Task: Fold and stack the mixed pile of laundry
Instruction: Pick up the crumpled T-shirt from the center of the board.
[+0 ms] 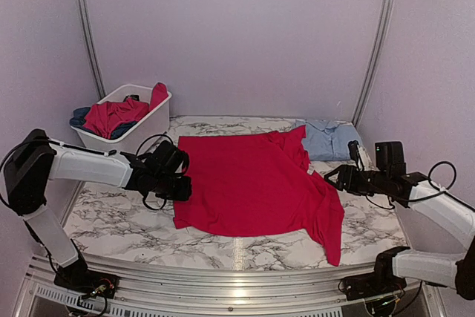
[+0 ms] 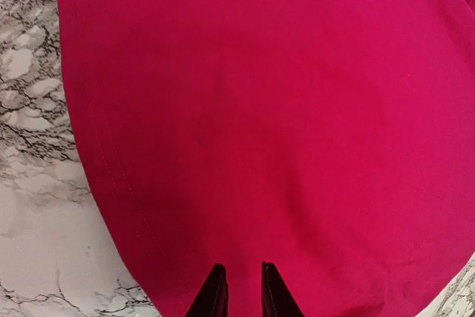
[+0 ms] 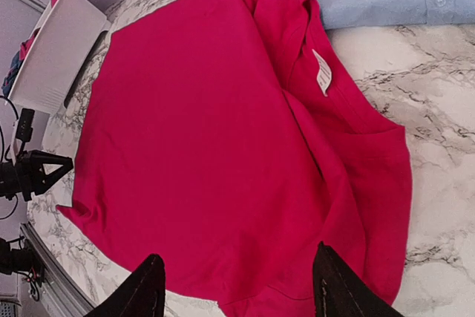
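A bright red shirt point(image 1: 252, 183) lies spread flat in the middle of the marble table, its right side rumpled with one sleeve hanging toward the front edge. My left gripper point(image 1: 182, 182) hovers at the shirt's left edge. In the left wrist view its fingers point(image 2: 241, 269) stand a narrow gap apart over the red cloth point(image 2: 282, 109), with nothing pinched between them. My right gripper point(image 1: 331, 176) is partly open above the shirt's right side point(image 3: 208, 146), its tips point(image 3: 237, 265) empty. A folded light blue shirt point(image 1: 326, 137) lies at the back right, touching the red collar.
A white plastic basket point(image 1: 152, 118) stands at the back left, holding a red garment point(image 1: 111, 115) and dark blue cloth point(image 1: 80, 116). Bare marble point(image 1: 111, 217) shows left of and in front of the shirt. A metal rail point(image 1: 237, 276) runs along the near edge.
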You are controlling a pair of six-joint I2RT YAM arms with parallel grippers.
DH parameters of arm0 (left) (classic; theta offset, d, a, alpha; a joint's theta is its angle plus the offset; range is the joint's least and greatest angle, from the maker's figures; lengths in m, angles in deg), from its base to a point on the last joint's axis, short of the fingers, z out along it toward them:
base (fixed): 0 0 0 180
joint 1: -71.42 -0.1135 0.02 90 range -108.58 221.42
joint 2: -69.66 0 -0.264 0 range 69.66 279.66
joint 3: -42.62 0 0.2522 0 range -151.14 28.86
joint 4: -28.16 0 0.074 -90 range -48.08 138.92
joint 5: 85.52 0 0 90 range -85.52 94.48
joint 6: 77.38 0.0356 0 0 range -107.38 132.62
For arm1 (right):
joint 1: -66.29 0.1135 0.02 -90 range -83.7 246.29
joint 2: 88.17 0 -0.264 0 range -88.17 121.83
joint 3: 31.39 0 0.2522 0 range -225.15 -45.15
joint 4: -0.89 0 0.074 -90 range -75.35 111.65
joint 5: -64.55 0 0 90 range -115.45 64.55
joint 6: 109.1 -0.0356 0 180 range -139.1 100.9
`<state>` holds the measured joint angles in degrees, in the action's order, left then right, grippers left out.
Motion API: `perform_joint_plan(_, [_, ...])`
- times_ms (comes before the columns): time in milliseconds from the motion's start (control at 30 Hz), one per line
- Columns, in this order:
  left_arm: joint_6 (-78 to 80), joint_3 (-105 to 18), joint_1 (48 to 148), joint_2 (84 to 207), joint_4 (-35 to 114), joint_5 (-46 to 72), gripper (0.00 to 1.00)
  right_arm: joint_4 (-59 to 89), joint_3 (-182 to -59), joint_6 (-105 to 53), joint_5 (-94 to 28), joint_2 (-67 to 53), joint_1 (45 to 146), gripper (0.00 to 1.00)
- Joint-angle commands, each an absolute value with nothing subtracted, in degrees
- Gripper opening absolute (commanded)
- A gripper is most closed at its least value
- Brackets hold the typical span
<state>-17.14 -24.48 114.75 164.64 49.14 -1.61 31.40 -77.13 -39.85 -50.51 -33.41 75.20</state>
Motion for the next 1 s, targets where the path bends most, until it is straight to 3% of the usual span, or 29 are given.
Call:
perform_joint_plan(0, [-19.4,-21.1,114.8,168.5,46.4,4.0,0.16,27.8,-78.2,-40.2,-51.4,-31.2,75.8,0.62])
perform_joint_plan(400, [-25.5,-8.0,101.8,162.1,49.5,-2.8,0.12,24.5,-75.0,-41.7,-52.6,-28.3,75.8,0.61])
perform_joint_plan(500, [-20.9,-12.0,100.9,162.1,49.8,-0.8,0.19,23.5,-74.1,-41.8,-53.6,-27.2,76.3,0.60])
perform_joint_plan(600, [-16.7,-15.4,101.5,160.2,50.5,-0.6,0.36,25.2,-74.9,-41.7,-53.7,-27.6,78.1,0.59])
perform_joint_plan(733, [-17.5,-13.7,101.9,150.0,52.1,-1.0,0.50,31.7,-74.1,-44.4,-51.4,-34.5,80.2,0.62])
perform_joint_plan(967, [-25.5,-7.5,111.8,140.4,60.1,-2.7,0.51,42.5,-74.2,-53.3,-41.9,-42.5,96.9,0.62])
